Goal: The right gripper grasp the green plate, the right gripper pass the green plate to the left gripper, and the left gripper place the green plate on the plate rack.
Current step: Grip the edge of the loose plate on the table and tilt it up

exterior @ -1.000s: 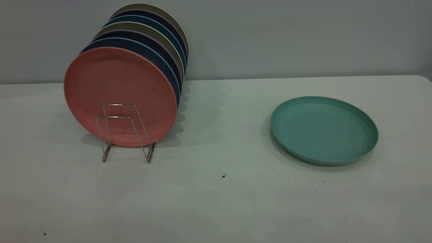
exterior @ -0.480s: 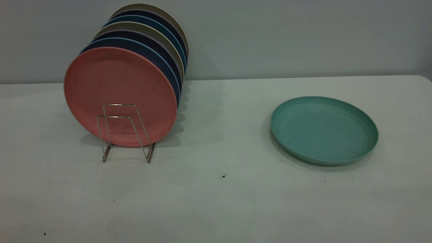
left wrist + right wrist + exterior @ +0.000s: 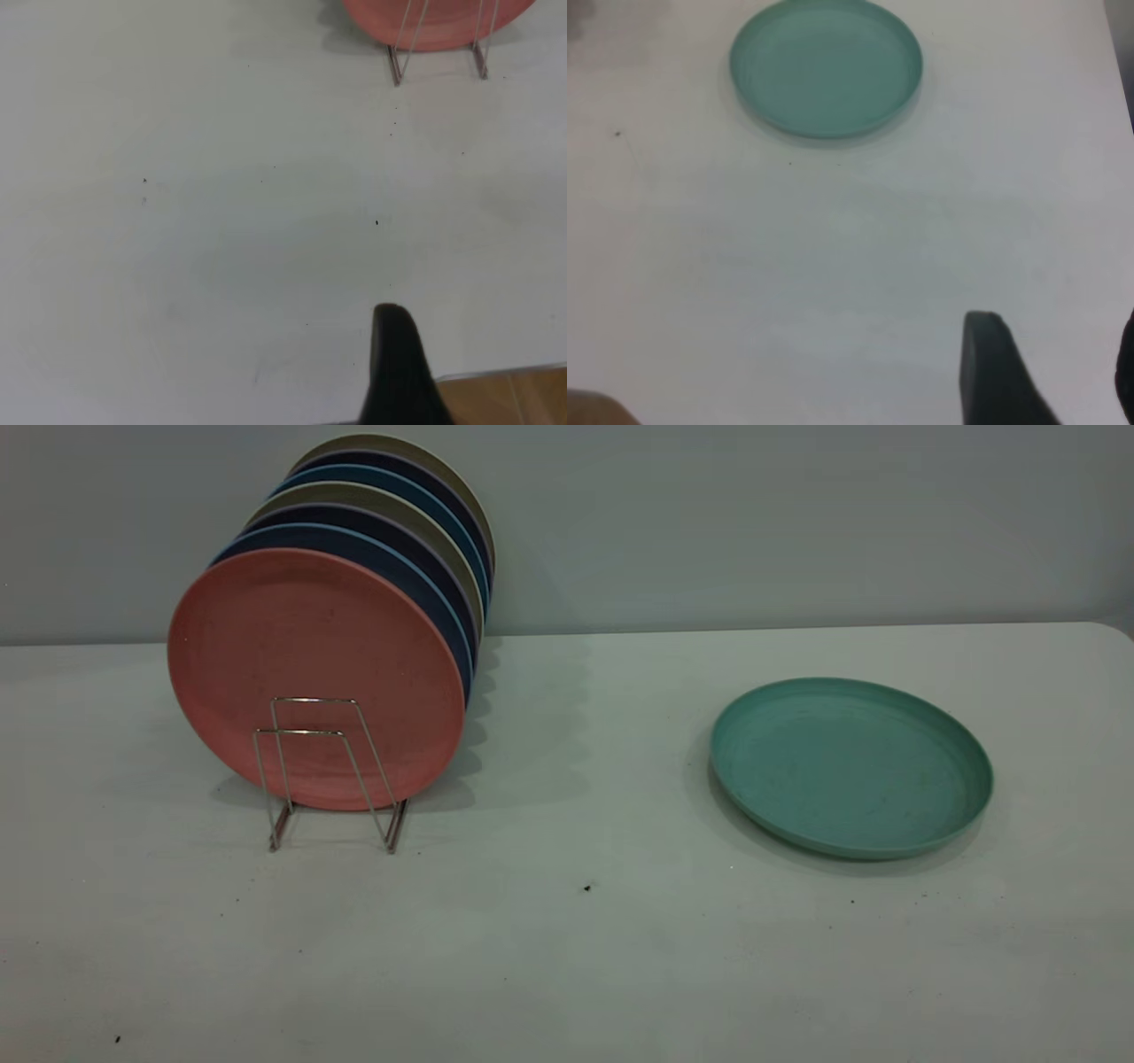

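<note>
Plates standing on edge in plate rack (image 3: pixel 323 771), mostly hidden one behind another: salmon-pink plate (image 3: pixel 314 673) in front and fully shown, dark blue and olive plates (image 3: pixel 425 540) behind it showing only as crescent rims. Rear of rack covered by those plates; only two front wire loops and feet clear to see. From left wrist view, rack feet (image 3: pixel 438 49) and lower arc of salmon-pink plate (image 3: pixel 434 18) cut off by frame edge. Green plate (image 3: pixel 850 766) lying flat and rim up on surface (image 3: pixel 567 957), well apart from rack, to its right, touched by nothing; seen whole from right wrist view too (image 3: pixel 826 66). Left claw (image 3: pixel 397 363) near rack, over bare surface in front of it, showing only one dark tip at frame edge; spread wide. Right claw (image 3: pixel 1056 336) far from rack, short of green plate and apart from it, partly open with nothing between its tips, second tip clipped by frame edge. Surface pale grey-white, matte, dotted with small dark specks (image 3: pixel 587 887), rounded at far corner right of rack. Plain grey wall (image 3: pixel 797 522) behind rack. Brown strip (image 3: pixel 509 398) past surface edge beside left claw, too little shown to identify.
</note>
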Controlling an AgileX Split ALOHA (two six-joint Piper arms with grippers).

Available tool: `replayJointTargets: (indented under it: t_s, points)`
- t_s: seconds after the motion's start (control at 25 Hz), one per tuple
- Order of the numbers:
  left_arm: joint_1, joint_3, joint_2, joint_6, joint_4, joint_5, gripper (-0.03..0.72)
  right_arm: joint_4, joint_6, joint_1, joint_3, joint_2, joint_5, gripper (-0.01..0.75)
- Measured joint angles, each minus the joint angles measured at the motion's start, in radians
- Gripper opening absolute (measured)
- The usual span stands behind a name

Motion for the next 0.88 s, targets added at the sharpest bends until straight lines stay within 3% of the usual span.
replayJointTargets:
  t_s: [0.56, 0.72, 0.88]
  points:
    - [0.0, -0.032, 0.061, -0.012, 0.062, -0.037, 0.501, 0.008, 0.004, 0.0, -0.011, 0.06, -0.019, 0.351]
    - [0.0, -0.089, 0.294, -0.021, 0.076, -0.097, 0.501, 0.056, 0.003, 0.0, -0.032, 0.25, -0.16, 0.363]
    - [0.0, -0.178, 0.603, 0.0, 0.065, -0.195, 0.504, 0.145, -0.034, 0.0, -0.079, 0.501, -0.296, 0.448]
